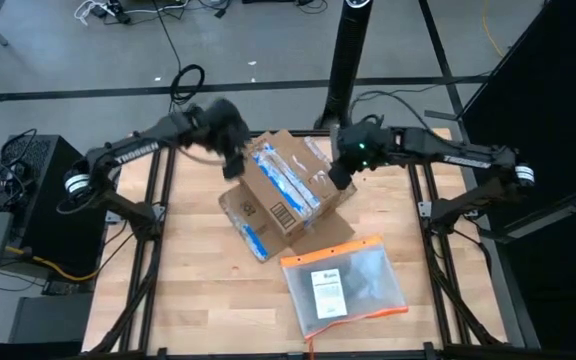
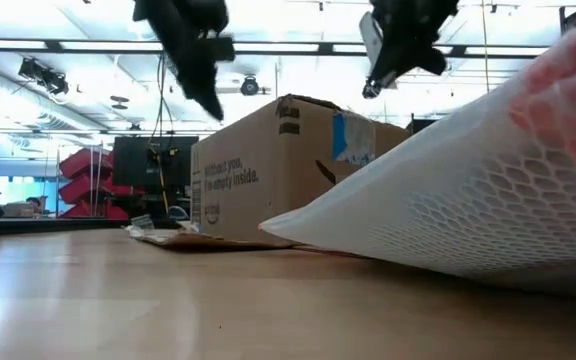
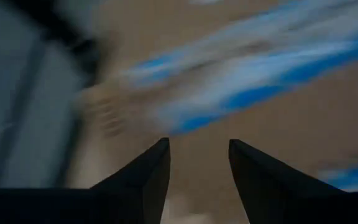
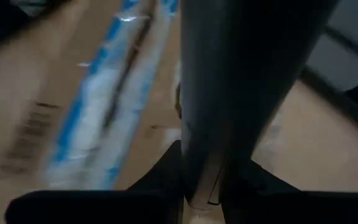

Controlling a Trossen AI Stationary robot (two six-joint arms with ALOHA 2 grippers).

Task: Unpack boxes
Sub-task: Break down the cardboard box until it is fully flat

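In the high view, the left gripper [image 1: 234, 160] hangs at upper centre-left, over the left edge of the brown corrugated cardboard box [image 1: 286, 195]; its jaws stand apart with nothing between them. The box, striped with blue-and-white tape, sits tilted on the light wooden surface [image 1: 198, 290] at the frame's centre. The right gripper [image 1: 340, 178] is at the box's right edge, jaws closed on a dark grey tool. Lower right of centre lies a flat clear plastic pouch with an orange edge [image 1: 346, 285], just beside the box.

"TROSSEN" on the left arm [image 1: 133, 152], partial print "I'm empty inside." on the cardboard box [image 2: 268, 170]
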